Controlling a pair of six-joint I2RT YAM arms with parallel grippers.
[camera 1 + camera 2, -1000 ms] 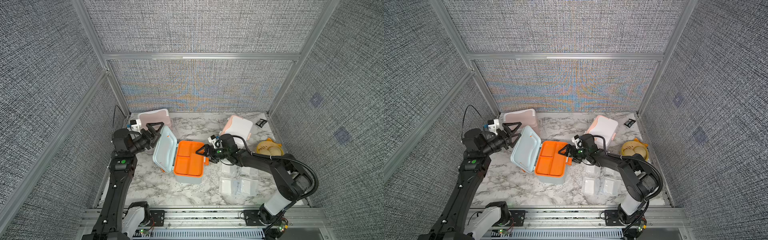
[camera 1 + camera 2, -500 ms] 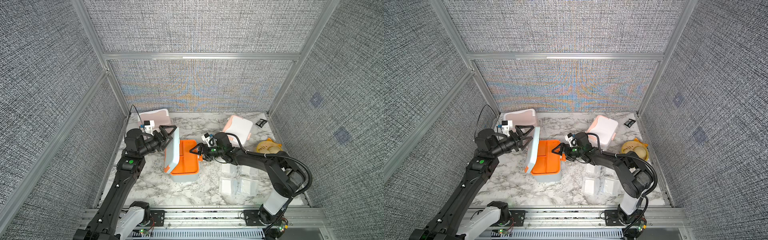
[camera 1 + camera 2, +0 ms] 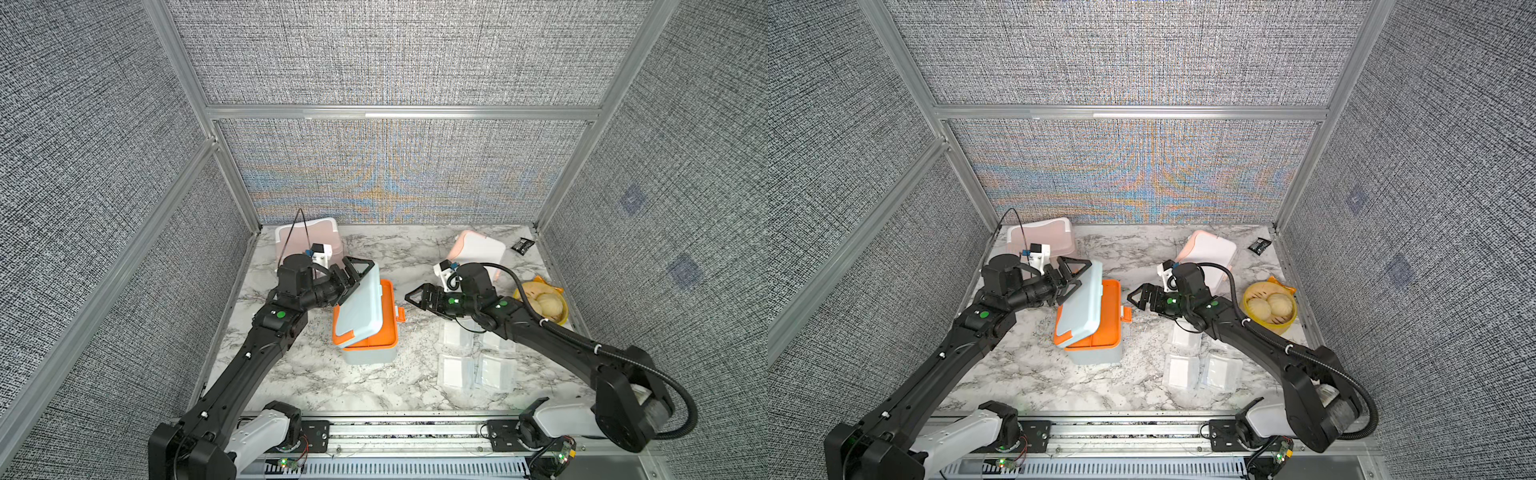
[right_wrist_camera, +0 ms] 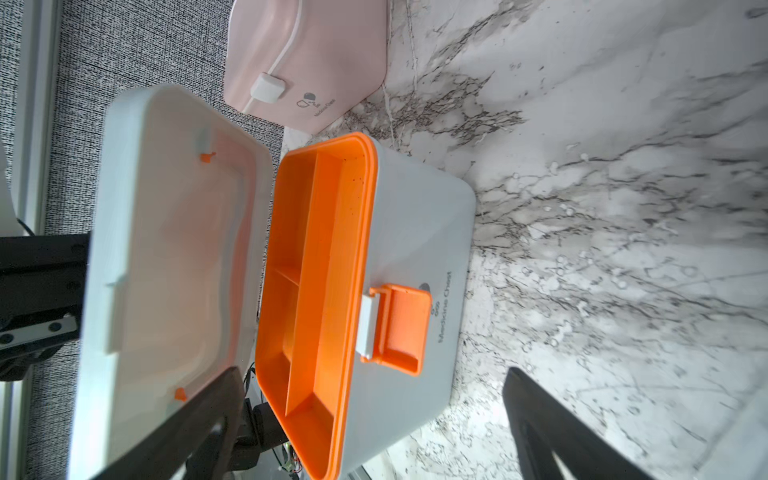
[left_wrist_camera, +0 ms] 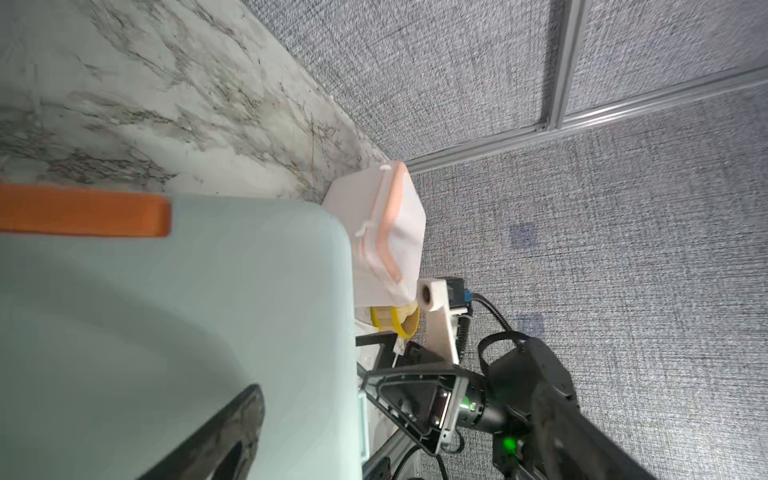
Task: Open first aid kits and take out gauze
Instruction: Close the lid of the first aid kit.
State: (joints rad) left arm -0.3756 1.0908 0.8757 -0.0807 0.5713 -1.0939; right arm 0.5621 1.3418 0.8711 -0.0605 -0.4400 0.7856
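Marbled surface (image 3: 374,386), enclosed by grey fabric walls, carrying three first aid kits. Pale blue-and-orange kit (image 3: 368,332) at centre: lid (image 3: 359,301) half raised and tilted over the orange tray (image 4: 307,291), whose compartments look bare in the right wrist view; orange latch (image 4: 401,326) hanging loose on the front wall. Left tool (image 3: 353,276), jaws spread wide, set against the outer face of that lid near its far edge, holding nothing; in the left wrist view the lid's pale blue outside fills the lower left of the frame with one dark finger (image 5: 224,432) just beside it. Right tool (image 3: 422,297), jaws likewise apart and empty, hanging just off the latch side of the same kit, not touching it. Pink-and-white kit (image 3: 309,239) at the far left corner, lid closed. White-and-peach kit (image 3: 478,251) at the far right, behind the right arm. Gauze (image 3: 476,370): four flat white pads in clear packets, laid in a loose square on the surface near the front right, partly under the right arm, well apart from the open kit. Yellow basket (image 3: 1273,324) with buns at the right edge. Small black wrapper (image 3: 522,245) in the far right corner.
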